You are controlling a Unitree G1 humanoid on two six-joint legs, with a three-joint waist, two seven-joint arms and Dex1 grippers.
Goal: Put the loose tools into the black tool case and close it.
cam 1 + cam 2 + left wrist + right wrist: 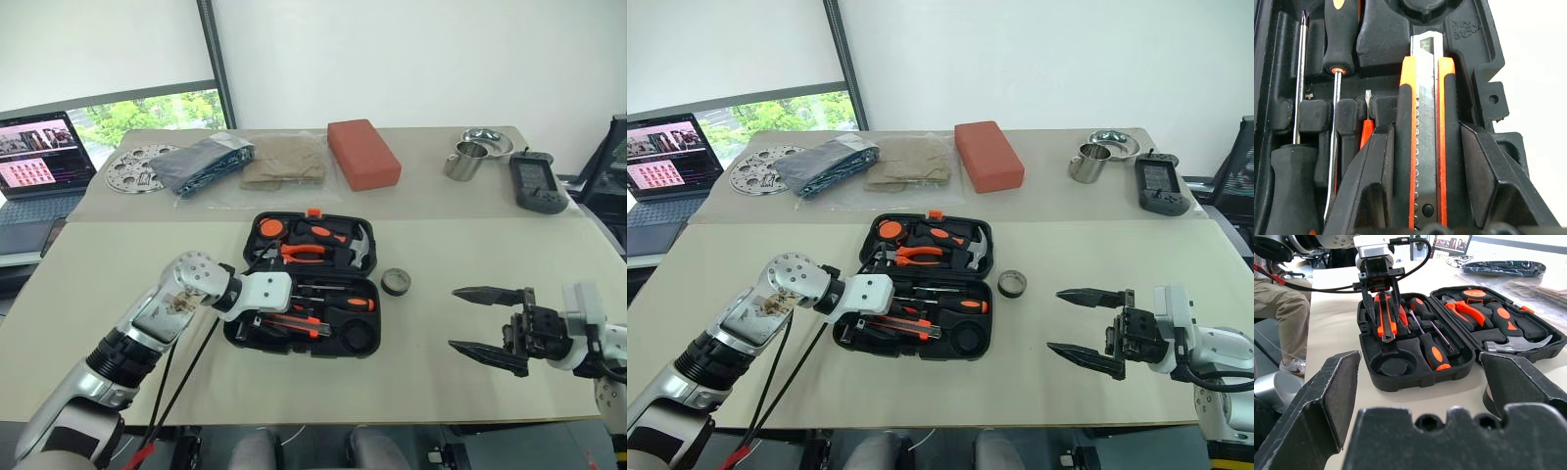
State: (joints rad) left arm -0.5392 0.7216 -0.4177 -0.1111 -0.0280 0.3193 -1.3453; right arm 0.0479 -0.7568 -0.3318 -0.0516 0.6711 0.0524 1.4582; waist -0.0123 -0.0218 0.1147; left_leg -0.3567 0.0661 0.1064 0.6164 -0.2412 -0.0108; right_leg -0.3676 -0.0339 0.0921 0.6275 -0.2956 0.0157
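Observation:
The black tool case [364, 345] lies open at mid-table. My left gripper [1427, 128] reaches over its near half, shut on the orange-and-black utility knife [1427, 93], which lies along the case's near edge. Beside the knife, two long screwdrivers [1334, 54] [1293, 191] and a small orange screwdriver [1367, 137] sit in their recesses. Pliers [304, 253] and a hammer [359, 251] fill the far half. The dark tape roll [396, 282] lies on the table just right of the case. My right gripper [454, 318] hovers open farther right, pointing at the case.
Along the far table stand a red-brown block [362, 152], a steel cup [468, 160] and bowl [488, 140], a handheld device [536, 183], plastic bags [211, 162] and a perforated disc [135, 168]. A laptop [39, 157] is far left. A person's leg [1281, 303] is beside the table.

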